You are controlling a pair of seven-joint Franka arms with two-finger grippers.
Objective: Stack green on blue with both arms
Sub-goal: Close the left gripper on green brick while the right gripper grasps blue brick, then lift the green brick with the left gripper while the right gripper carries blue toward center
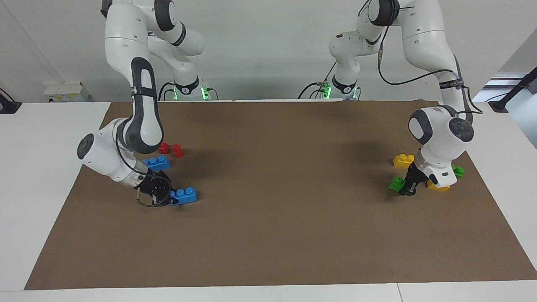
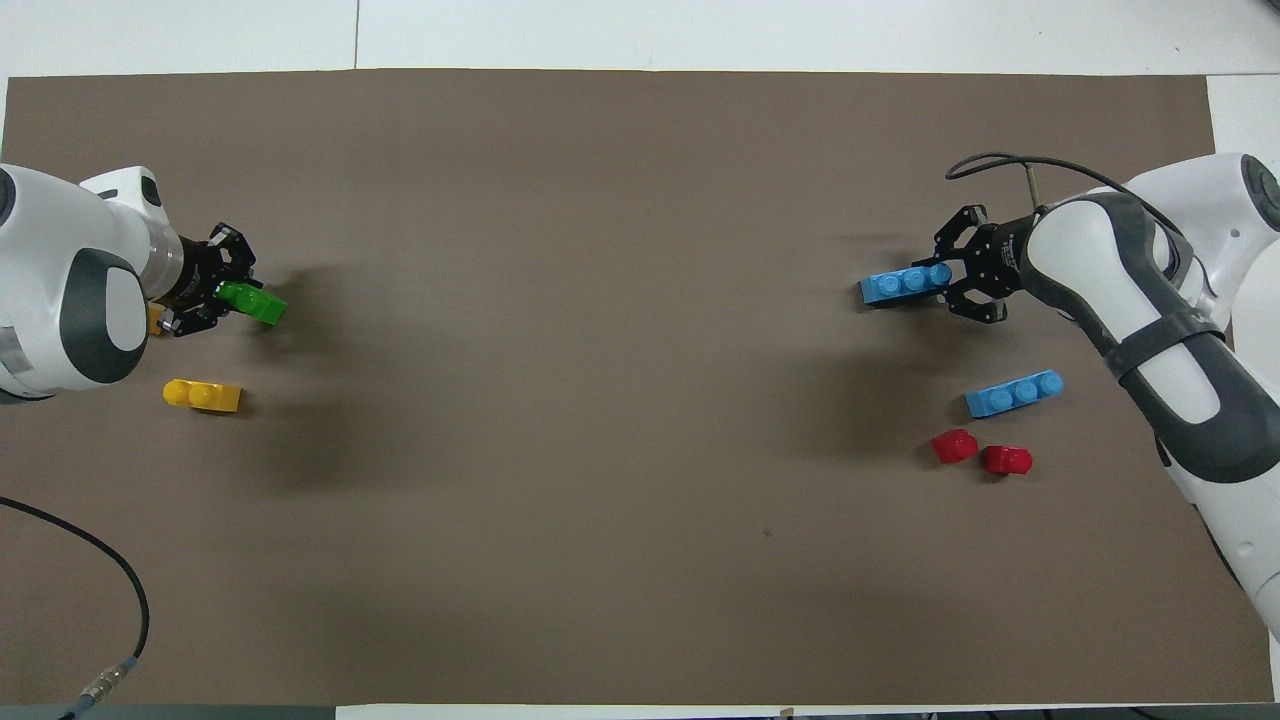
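Observation:
Toward the right arm's end of the mat, my right gripper (image 1: 172, 199) (image 2: 946, 282) is shut on one end of a long blue brick (image 1: 185, 195) (image 2: 903, 286) that lies low at the mat. A second blue brick (image 1: 156, 162) (image 2: 1013, 393) lies nearer to the robots, untouched. At the left arm's end, my left gripper (image 1: 404, 187) (image 2: 231, 297) is shut on a small green brick (image 1: 396, 183) (image 2: 256, 303), also low at the mat. Another green brick (image 1: 458, 171) peeks out beside the left arm's wrist.
Two red single-stud blocks (image 1: 170, 149) (image 2: 980, 453) sit just nearer to the robots than the loose blue brick. One yellow brick (image 1: 403, 160) (image 2: 203, 396) lies near the left gripper, and another yellow brick (image 1: 438, 187) is partly under the left wrist. A brown mat (image 1: 285, 218) covers the table.

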